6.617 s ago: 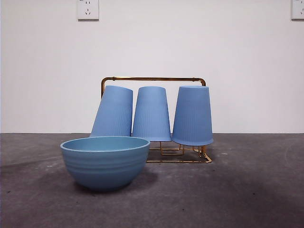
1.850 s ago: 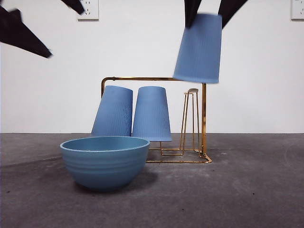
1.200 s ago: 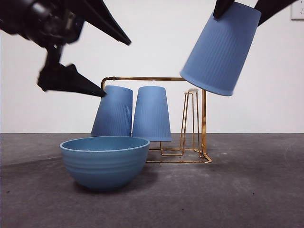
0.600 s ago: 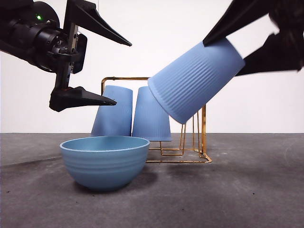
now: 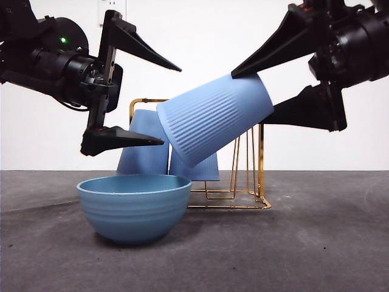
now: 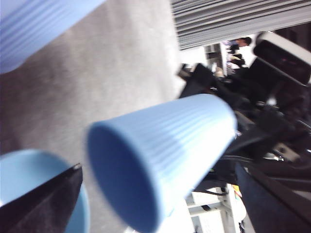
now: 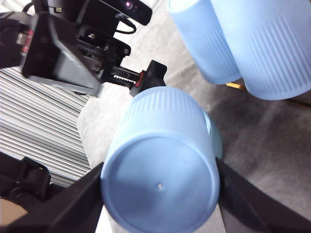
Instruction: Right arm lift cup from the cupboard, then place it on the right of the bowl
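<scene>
Your right gripper [image 5: 258,97] has its jaws clamped across the closed base end of the cup [image 5: 213,125], one jaw above and one below in the front view. The right wrist view confirms it: the flat bottom of the cup [image 7: 160,187] fills the gap between both jaws. Gripping at the base leaves the mouth free, which you'd want for the left gripper to take it by the rim.

The cup is airborne, tipped nearly onto its side, mouth pointing down toward the bowl [image 5: 134,207] and the left gripper [image 5: 164,103]. It's off the cupboard [image 5: 243,176], hanging above the bowl's right rim and touching nothing else. The two remaining cups [image 5: 146,155] sit on the cupboard behind it.

Pose: right arm [image 5: 346,55] comes in high from the right edge, wrist rolled so the jaws point left and slightly down. Left arm [image 5: 55,58] mirrors it from the other side, jaws spread wide and holding nothing, their tips close to the cup's mouth [image 6: 126,179].

My read: carry is mid-rotation, placement not yet done. The spot on the bench [image 5: 304,243] right of the bowl is where it goes. Watch the left jaws near the rim.
</scene>
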`<action>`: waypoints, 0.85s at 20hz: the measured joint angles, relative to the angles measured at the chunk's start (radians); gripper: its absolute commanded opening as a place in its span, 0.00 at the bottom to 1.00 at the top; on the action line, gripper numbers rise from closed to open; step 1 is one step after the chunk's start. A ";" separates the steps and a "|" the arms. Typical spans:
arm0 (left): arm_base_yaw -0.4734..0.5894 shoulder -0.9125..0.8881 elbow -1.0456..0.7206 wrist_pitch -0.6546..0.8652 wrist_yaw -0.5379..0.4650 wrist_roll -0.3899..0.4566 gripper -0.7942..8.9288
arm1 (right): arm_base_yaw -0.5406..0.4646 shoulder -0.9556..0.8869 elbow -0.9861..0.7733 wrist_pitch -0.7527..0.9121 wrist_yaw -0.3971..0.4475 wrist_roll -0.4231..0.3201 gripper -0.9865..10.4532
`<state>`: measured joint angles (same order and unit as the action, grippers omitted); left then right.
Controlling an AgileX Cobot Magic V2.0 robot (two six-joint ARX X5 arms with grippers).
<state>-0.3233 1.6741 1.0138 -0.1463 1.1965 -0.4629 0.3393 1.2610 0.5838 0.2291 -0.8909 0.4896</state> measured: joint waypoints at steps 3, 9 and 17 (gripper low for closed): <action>-0.030 0.001 0.000 0.030 0.055 -0.028 0.47 | 0.000 0.030 0.000 0.031 -0.023 0.018 0.27; -0.055 0.001 0.000 0.054 0.074 -0.052 0.18 | 0.000 0.030 0.000 0.069 -0.047 0.043 0.27; -0.049 0.002 0.000 0.087 0.148 -0.053 0.09 | 0.000 0.030 -0.002 0.068 -0.092 0.041 0.31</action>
<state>-0.3725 1.6764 1.0142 -0.0597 1.3449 -0.5163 0.3393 1.2907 0.5823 0.2966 -0.9829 0.5308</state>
